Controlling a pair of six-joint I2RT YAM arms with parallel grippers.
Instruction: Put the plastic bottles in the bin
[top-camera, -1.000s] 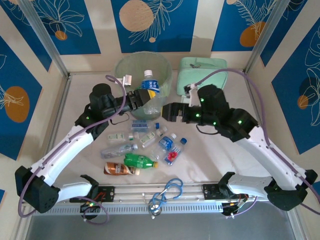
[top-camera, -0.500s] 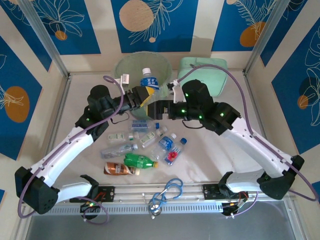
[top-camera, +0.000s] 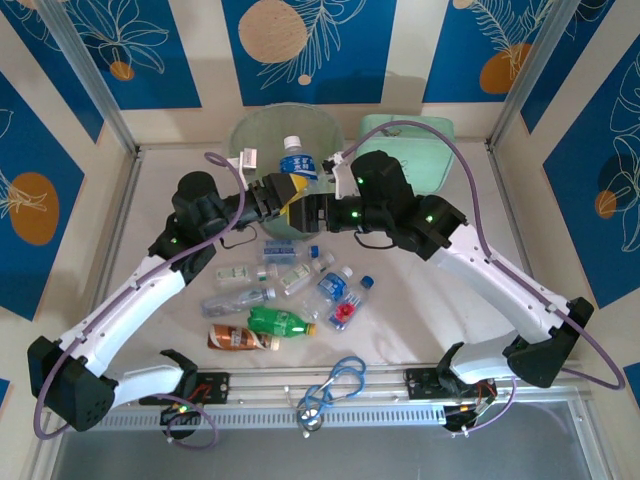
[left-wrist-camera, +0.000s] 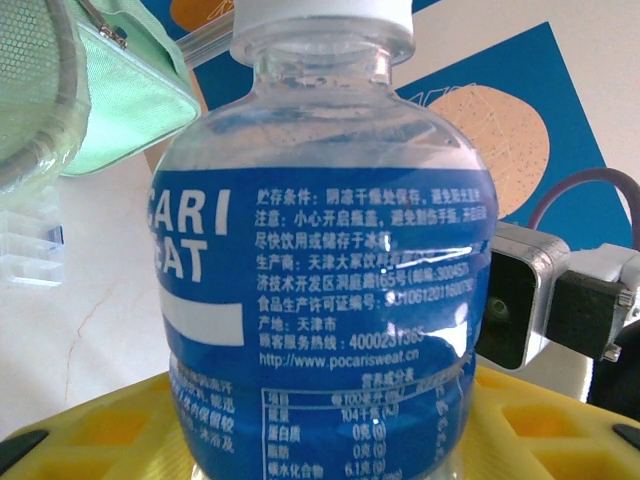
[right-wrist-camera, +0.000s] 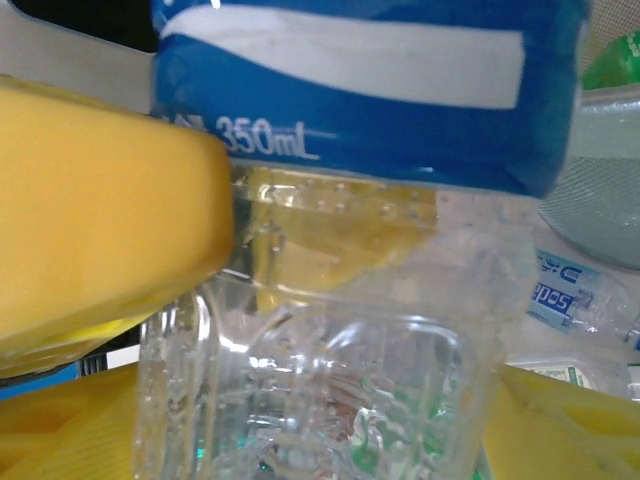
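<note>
Blue and cream leaf-patterned walls enclose a pale counter, seen from above. At its far side stands the bin, a round, translucent pale-green wastebasket. A mint-green zip case lies just to the right of the bin. Directly in front of the bin, above the counter, the left tool holds a blue-labelled bottle on its side, its white cap higher than the bin's rim. The right tool meets the same bottle from the other side, near its base. Further from the bin, toward the arm bases, the other plastic bottles lie scattered on their sides. Among them are a green bottle, a brown-orange bottle and a red-labelled bottle. A blue cord loop lies furthest from the bin, at the near edge.

From the left wrist, the blue-labelled bottle is held on its side, with white print on its blue label. The left tool's yellow fingers pinch its lower body from both sides. The bin's translucent wall and the zip case appear behind it, upper left.

From the right wrist, the bottle's clear ribbed base sits below the label, which reads 350mL. One yellow finger of the left tool presses against the bottle's side. The right tool's own yellow fingers sit on either side of the base. Whether they press on it or stand just clear cannot be told.
</note>
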